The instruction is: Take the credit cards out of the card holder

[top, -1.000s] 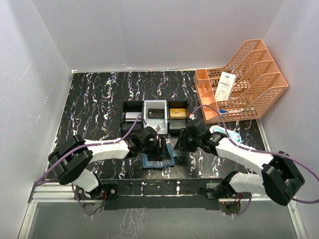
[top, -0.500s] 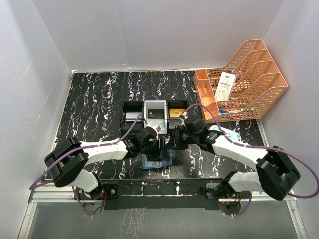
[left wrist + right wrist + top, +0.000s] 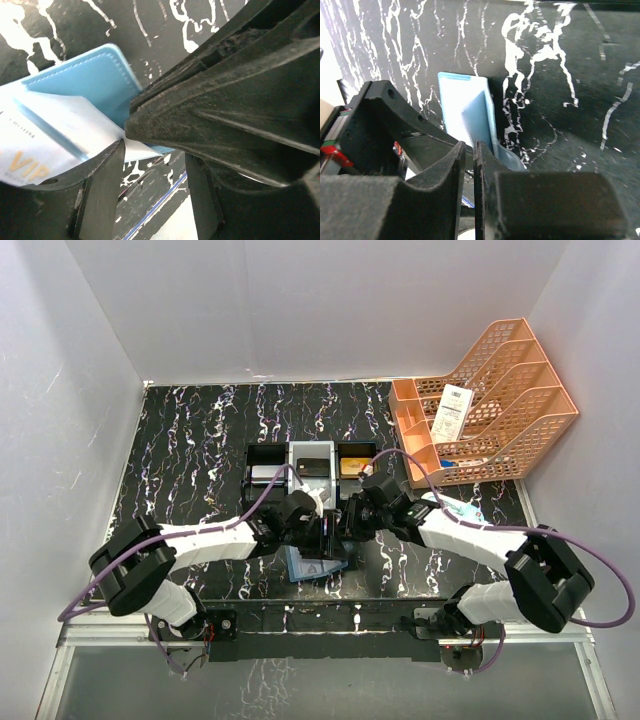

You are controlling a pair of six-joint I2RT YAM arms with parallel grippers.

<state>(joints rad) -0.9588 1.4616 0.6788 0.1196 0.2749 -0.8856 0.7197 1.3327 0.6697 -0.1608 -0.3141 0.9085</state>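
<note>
The teal-blue card holder (image 3: 308, 566) lies open near the table's front edge, one panel tilted up. In the left wrist view the card holder (image 3: 95, 75) shows a pale pocket with a gold-lettered credit card (image 3: 20, 165) inside. My right gripper (image 3: 345, 524) reaches in from the right. In its own view the right gripper (image 3: 469, 148) is pinched to a slit on the upper edge of the holder's (image 3: 465, 100) pale inner leaf. I cannot tell if a card is in that pinch. My left gripper (image 3: 154, 167) stands open over the holder's edge, the pale leaf's edge between its fingers.
A black-and-white three-compartment tray (image 3: 310, 447) behind the grippers holds a greyish card (image 3: 265, 475), a black card (image 3: 313, 467) and a gold card (image 3: 352, 466). An orange file rack (image 3: 500, 430) with a white slip (image 3: 452, 412) stands at the back right. A white-and-light-blue case (image 3: 455, 508) lies under the right arm.
My right gripper has moved left to the card holder and closed on its inner leaf. One panel of the holder has tilted up. The left jaws have narrowed a little.
</note>
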